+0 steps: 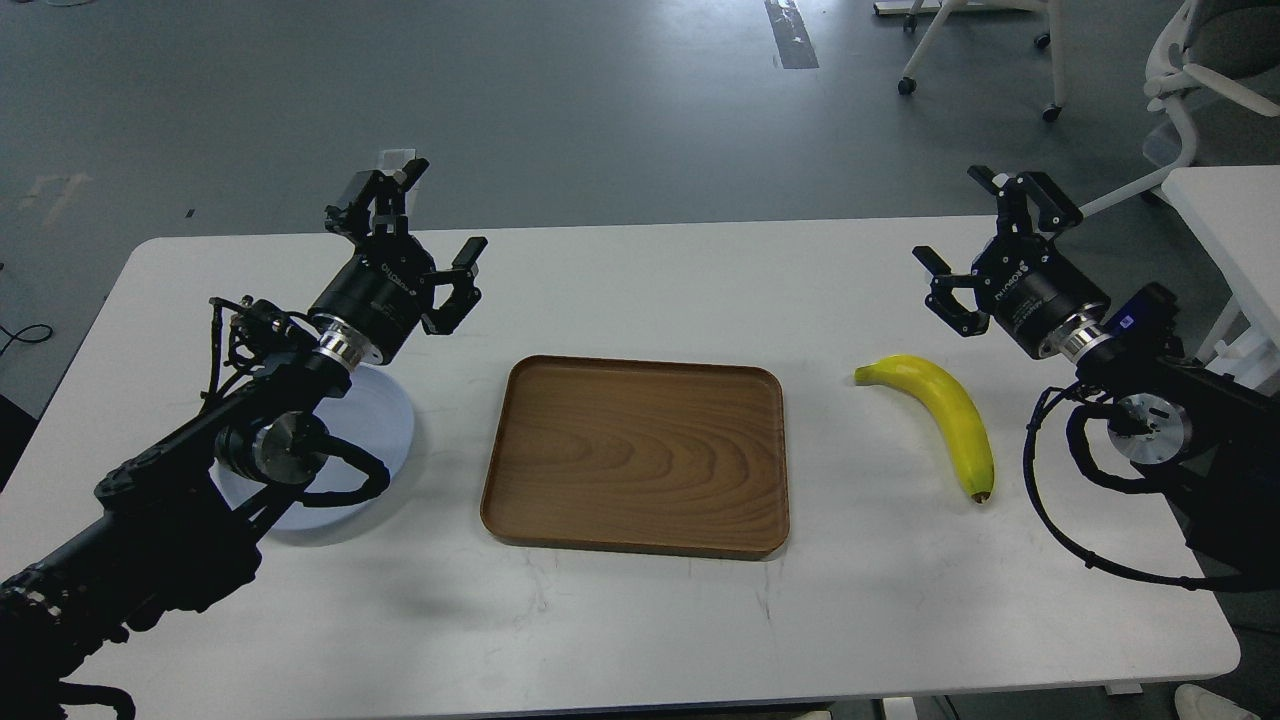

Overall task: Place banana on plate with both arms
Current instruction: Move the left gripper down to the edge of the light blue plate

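White table [640, 290], curved yellow banana [940, 410] – greenish stem, dark tip, both tools spread wide, empty

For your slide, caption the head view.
Both open grippers, left gripper and right gripper, hover; banana right of tray, plate left.

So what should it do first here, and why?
Probably lower the right gripper onto the banana: its jaws are open and empty, and the banana lies just below it, across the wooden tray from the plate.
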Available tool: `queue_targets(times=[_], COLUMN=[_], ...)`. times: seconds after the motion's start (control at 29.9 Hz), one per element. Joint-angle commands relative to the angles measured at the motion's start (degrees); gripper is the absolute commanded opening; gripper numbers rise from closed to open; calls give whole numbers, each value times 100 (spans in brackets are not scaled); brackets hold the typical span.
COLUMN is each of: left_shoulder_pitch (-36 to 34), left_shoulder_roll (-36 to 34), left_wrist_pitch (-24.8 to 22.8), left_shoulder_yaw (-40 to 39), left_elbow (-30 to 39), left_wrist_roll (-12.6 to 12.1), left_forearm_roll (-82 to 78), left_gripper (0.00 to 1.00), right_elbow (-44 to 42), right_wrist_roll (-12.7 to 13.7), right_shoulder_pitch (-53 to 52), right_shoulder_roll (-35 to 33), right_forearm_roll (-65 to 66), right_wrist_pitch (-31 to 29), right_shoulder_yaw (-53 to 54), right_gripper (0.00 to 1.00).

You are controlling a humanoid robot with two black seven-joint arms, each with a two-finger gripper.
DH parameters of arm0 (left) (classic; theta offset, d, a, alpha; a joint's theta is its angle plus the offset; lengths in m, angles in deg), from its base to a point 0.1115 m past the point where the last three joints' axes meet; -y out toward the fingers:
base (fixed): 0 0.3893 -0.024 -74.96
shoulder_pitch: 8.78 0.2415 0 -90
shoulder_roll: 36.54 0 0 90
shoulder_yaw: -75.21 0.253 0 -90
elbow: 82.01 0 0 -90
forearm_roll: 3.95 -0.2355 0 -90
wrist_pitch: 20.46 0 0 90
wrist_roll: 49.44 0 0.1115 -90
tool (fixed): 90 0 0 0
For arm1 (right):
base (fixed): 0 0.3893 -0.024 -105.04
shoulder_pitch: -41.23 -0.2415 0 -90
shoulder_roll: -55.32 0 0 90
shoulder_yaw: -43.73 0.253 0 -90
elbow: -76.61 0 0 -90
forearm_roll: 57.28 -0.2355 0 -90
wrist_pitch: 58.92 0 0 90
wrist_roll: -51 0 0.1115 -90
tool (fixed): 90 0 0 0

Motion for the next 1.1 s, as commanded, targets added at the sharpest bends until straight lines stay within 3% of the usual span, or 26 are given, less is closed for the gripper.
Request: queue_targets(times=[0.0,0.37,0.57,0.67,0.84,1.07], left_shoulder_pitch=[14,5,31,-39,-443,-760], left_shoulder_roll=[-83,-171,-488,-619,-1243,-2323], left_wrist_pitch=[-18,-71,-1036,-1195,-1254,-1254], left_shoulder_yaw=[2,108,134,143,125,152], left_elbow=[26,-44,-88,-88,70,895], left_wrist_roll=[-10,-10,-71,-63,8,250], left_forearm_roll=[-8,18,-35,-70,-1552,-4546], left_gripper=[100,100,100,100,100,100], right_elbow=[-1,-1,-1,-1,-1,-10], right_wrist_roll=[-2,-2,-2,-2,-2,-2], right_shoulder_pitch=[18,-8,1,10,1,-17], right_shoulder_roll=[2,-15,-6,-15,-33,-24], right_forearm_roll=[10,19,27,27,45,45], right_wrist_pitch=[0,0,0,0,0,0], right_shoulder_yaw=[-3,-3,-3,-3,-73,-126], right_gripper=[100,100,100,100,100,100])
